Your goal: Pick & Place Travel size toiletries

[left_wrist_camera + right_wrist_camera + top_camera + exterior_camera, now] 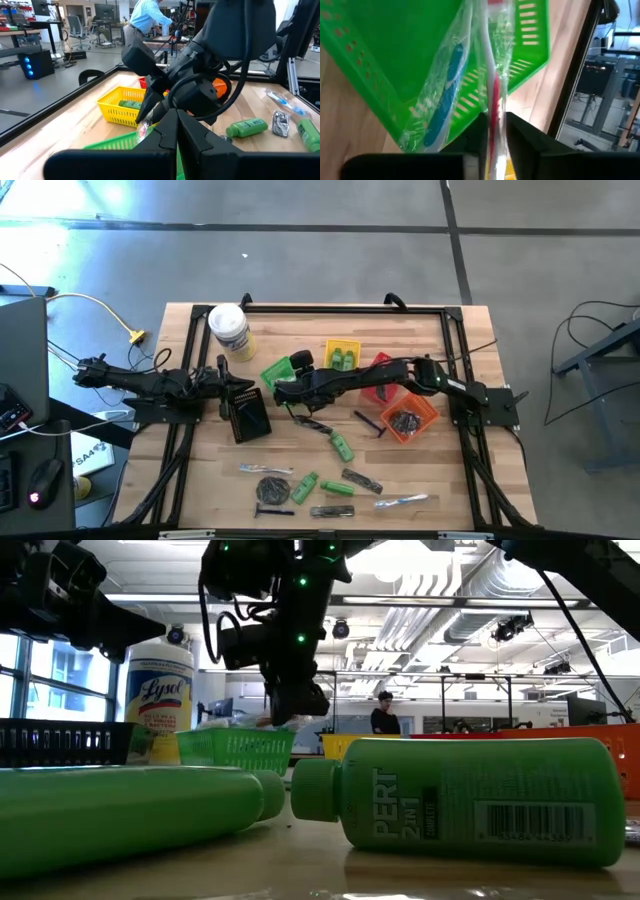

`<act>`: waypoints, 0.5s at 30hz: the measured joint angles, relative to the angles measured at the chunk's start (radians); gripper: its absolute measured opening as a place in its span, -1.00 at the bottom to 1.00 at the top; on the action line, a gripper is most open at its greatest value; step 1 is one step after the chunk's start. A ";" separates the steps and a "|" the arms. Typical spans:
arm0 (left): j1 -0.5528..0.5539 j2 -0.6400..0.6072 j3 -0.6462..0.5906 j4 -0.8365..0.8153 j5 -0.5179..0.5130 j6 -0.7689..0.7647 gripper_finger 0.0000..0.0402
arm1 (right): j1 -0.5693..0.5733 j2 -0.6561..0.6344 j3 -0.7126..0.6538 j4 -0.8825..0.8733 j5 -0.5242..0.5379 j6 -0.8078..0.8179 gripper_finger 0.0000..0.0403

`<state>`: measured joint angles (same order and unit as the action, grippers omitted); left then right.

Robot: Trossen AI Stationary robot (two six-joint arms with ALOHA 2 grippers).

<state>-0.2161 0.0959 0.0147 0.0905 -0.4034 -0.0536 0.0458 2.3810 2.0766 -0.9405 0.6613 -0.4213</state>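
In the right wrist view, the clear-wrapped toothbrush runs off the frame edge, its head cut off. In the low view, the near green bottle is cropped at the side. From above, the orange basket's contents, at three o'clock of the tabletop's middle, are too small to identify.

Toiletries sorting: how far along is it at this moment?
Done: green bottles lie in the yellow basket and dark pieces in the orange basket. In hand: the right gripper holds a clear-wrapped toothbrush over the green basket, one already inside. Left: many items on the table. The left gripper waits, shut.
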 joint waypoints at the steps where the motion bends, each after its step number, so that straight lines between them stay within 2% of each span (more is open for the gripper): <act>1: 0.000 0.000 0.000 -0.005 0.000 0.000 -1.00 | -0.002 0.000 0.000 0.000 -0.001 0.009 -0.66; 8: 0.000 0.000 0.000 -0.014 0.000 0.000 -1.00 | -0.009 0.000 0.000 -0.012 -0.014 0.036 -0.41; 15: 0.000 0.000 0.000 -0.014 0.000 0.000 -1.00 | -0.006 -0.007 0.000 -0.026 -0.028 0.058 -0.32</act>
<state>-0.2163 0.0959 0.0147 0.0763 -0.4038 -0.0532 0.0394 2.3743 2.0766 -0.9664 0.6329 -0.3628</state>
